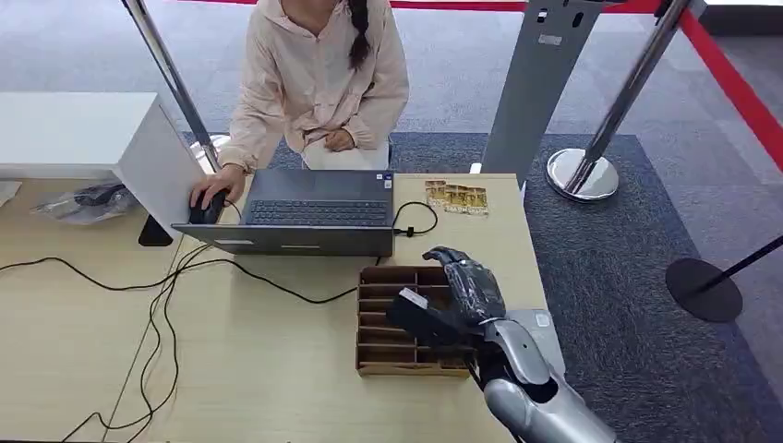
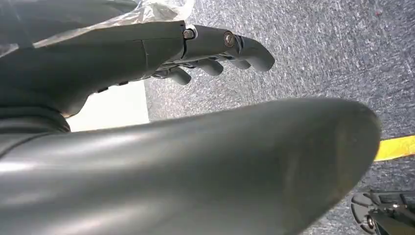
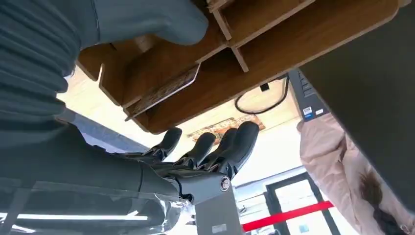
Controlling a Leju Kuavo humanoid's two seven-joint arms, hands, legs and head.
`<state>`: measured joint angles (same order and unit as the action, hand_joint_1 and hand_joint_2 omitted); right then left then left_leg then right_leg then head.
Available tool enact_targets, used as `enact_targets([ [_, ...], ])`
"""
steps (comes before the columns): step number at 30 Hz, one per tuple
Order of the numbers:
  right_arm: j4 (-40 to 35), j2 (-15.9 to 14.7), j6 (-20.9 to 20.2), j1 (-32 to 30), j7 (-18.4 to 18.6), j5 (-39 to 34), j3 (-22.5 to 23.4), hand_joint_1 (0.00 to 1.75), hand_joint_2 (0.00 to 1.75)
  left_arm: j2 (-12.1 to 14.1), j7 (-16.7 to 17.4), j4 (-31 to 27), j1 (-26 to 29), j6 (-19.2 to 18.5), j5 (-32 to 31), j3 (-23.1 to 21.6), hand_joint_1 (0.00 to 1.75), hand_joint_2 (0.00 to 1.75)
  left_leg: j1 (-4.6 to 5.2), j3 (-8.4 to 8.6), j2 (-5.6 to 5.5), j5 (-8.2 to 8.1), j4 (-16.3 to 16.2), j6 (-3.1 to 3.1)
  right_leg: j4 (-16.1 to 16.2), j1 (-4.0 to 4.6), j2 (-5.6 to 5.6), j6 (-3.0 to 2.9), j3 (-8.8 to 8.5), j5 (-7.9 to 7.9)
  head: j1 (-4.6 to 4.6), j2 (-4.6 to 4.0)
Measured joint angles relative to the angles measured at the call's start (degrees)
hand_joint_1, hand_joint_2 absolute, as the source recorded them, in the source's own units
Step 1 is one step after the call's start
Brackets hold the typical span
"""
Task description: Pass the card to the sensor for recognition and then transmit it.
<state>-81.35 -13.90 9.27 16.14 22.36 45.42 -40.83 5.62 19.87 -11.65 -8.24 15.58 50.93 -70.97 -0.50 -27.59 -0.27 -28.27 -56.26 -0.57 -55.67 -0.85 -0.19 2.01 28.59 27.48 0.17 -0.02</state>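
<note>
One wide pale-wood counter (image 1: 258,369) carries everything, with grey carpet (image 1: 628,277) beyond its right edge. A person in a pale pink top (image 1: 314,74) sits at the far side, one hand on a dark mouse (image 1: 205,210) and the other in the lap. In front of the person stands an open dark laptop (image 1: 309,214), its back toward the robot; black cables (image 1: 166,305) run from it across the left half of the counter. A white box (image 1: 92,138) stands at the far left. Near the right edge of the counter, on the robot's side of the laptop, lies a brown slotted cardboard organizer (image 1: 392,323), divided into narrow compartments. The right hand (image 1: 466,291) hangs over the right part of this organizer, fingers (image 3: 230,147) stretched out side by side and apart from the thumb; it grips nothing that I can see. In the right wrist view a thin patterned card (image 3: 164,93) stands tilted on edge in one of the organizer's slots, close to the hand but not touching it. A row of small gold cards (image 1: 456,197) lies on the counter beyond the organizer, just right of the laptop. The left hand (image 2: 210,54) hangs over grey carpet, fingers loosely bent and spread, holding nothing.
</note>
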Motion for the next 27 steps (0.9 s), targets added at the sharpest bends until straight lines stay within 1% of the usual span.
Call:
enact_targets([
  [7,0.5,0.1,0.4,0.2,0.0,-0.3,0.0,0.63,1.75,0.0,0.0,0.0,0.0,0.0,0.0,0.0,0.00,0.00,0.00,0.00,0.00,0.00,0.0,0.00,0.0,0.00,0.00,0.00,0.00,0.00,0.00,0.00],
  [8,0.6,0.2,0.5,0.2,0.0,-0.4,0.0,0.61,1.75,0.0,-0.1,0.0,0.0,0.0,0.0,0.0,0.00,0.00,0.00,0.00,0.00,0.00,0.0,0.00,0.0,0.00,0.00,0.00,0.00,0.00,0.00,0.00],
  [14,1.0,0.3,0.5,0.2,0.0,-0.6,0.0,0.66,1.75,0.0,-0.2,0.0,0.0,0.0,0.0,0.0,0.00,0.00,0.00,0.00,0.00,0.00,0.0,0.00,0.0,0.00,0.00,0.00,0.00,0.00,0.00,0.00],
  [17,1.1,0.3,0.5,0.2,0.0,-0.6,0.0,0.80,1.75,0.0,-0.3,0.0,0.0,0.0,0.0,0.0,0.00,0.00,0.00,0.00,0.00,0.00,0.0,0.00,0.0,0.00,0.00,0.00,0.00,0.00,0.00,0.00],
  [18,1.1,0.3,0.5,0.2,0.0,-0.6,-0.1,0.99,1.75,0.0,-0.3,0.0,0.0,0.0,0.0,0.0,0.00,0.00,0.00,0.00,0.00,0.00,0.0,0.00,0.0,0.00,0.00,0.00,-0.01,0.00,-0.02,0.00],
  [19,1.1,0.3,0.5,0.2,0.0,-0.7,-0.1,1.26,1.75,0.0,-0.4,0.0,0.0,0.0,0.0,0.0,0.00,0.00,0.00,0.01,0.00,0.00,0.0,0.00,0.0,0.00,0.00,0.00,-0.01,0.00,0.00,0.00],
  [22,1.3,0.3,0.5,0.3,0.0,-0.7,-0.1,1.31,1.75,0.0,-0.4,0.0,0.0,0.0,0.0,0.0,0.00,0.00,0.00,0.01,0.00,0.00,0.0,0.00,0.0,0.00,0.00,0.00,-0.01,0.00,0.00,0.00],
  [27,1.4,0.3,0.6,0.3,0.0,-0.8,-0.1,1.33,1.75,0.0,-0.4,0.0,0.0,0.1,0.0,0.0,0.00,0.00,0.00,0.01,0.00,0.00,0.0,0.00,0.0,0.00,0.00,0.00,-0.01,0.00,0.00,0.00],
])
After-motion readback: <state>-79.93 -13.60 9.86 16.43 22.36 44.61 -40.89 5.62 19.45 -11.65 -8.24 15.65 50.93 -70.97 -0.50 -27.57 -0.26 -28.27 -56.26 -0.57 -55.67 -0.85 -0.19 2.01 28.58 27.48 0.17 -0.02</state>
